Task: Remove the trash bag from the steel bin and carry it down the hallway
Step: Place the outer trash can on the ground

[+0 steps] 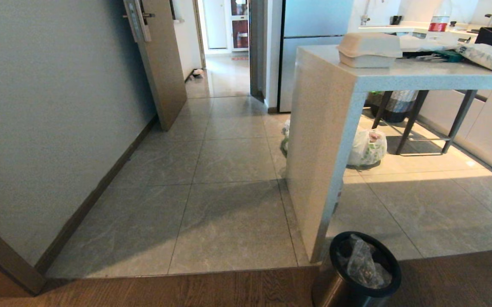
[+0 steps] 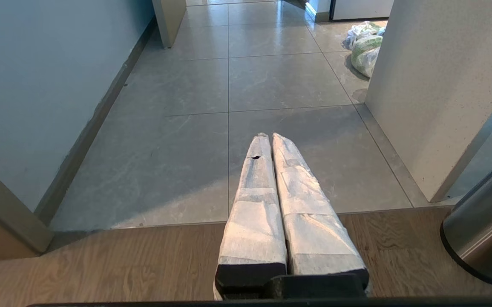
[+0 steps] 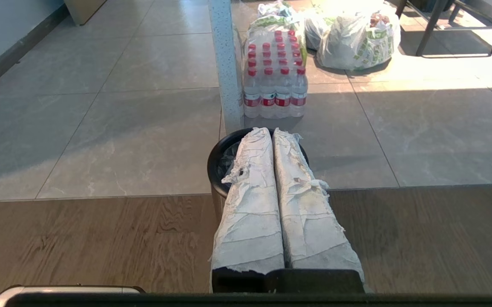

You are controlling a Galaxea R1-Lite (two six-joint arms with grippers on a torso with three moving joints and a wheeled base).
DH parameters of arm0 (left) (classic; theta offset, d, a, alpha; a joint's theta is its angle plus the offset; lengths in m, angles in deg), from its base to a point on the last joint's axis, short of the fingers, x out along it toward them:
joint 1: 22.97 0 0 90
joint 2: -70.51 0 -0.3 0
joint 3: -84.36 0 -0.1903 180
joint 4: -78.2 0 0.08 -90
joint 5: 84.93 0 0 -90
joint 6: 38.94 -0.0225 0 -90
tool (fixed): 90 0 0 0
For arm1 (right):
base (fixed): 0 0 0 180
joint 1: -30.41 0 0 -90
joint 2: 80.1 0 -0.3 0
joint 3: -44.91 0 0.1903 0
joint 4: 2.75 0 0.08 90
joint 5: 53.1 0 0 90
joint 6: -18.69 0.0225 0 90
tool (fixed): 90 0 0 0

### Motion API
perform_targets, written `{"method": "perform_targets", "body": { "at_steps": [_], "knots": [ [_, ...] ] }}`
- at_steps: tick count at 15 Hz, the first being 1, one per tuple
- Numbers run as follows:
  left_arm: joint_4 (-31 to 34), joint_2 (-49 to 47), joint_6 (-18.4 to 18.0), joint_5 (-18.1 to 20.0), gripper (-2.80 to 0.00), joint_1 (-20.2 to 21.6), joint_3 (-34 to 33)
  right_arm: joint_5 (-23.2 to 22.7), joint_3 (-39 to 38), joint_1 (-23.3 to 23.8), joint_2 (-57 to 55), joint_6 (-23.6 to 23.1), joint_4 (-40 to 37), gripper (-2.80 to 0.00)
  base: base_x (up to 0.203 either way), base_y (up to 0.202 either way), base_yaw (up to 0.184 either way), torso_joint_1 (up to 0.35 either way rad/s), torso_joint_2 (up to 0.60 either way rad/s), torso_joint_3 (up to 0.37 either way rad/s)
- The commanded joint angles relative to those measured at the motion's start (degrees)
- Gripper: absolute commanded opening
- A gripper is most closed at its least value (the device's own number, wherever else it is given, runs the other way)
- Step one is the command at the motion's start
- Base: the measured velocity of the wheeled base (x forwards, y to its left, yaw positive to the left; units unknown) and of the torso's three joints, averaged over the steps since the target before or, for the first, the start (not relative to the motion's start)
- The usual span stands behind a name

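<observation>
Both grippers point forward and slightly down, each with its two white-wrapped fingers pressed together: the left gripper (image 2: 270, 135) has nothing between its fingers, and the right gripper (image 3: 271, 130) likewise grips nothing, its wrapping frayed and torn.

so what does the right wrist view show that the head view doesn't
Only the right wrist view: the shut right gripper above the bin, and a pack of water bottles behind the counter leg.

Only the head view: the countertop with a takeout box and the fridge.

Both: the bin, tiled floor, and a white bag with green print.
</observation>
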Motion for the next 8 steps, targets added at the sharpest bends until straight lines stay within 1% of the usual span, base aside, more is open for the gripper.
{"method": "perform_targets", "body": {
  "at_steps": [1, 4, 8],
  "knots": [
    [0.05, 0.00, -0.04, -0.04, -2.80, 0.00, 0.06, -0.03, 0.01, -0.03, 0.01, -0.13, -0.04, -2.80, 0.000, 0.000, 0.000, 0.000, 0.00, 0.000],
    [0.00, 0.00, -0.04, -0.04, -2.80, 0.00, 0.00, -0.03, 0.01, 0.01, 0.01, -0.13, -0.04, -2.80, 0.000, 0.000, 0.000, 0.003, 0.00, -0.111],
    [-0.09, 0.00, -0.12, -0.04, -2.80, 0.00, 0.00, -0.03, 0.01, 0.05, 0.01, -0.22, -0.04, -2.80, 0.000, 0.000, 0.000, 0.002, 0.00, -0.188]
  ]
}}
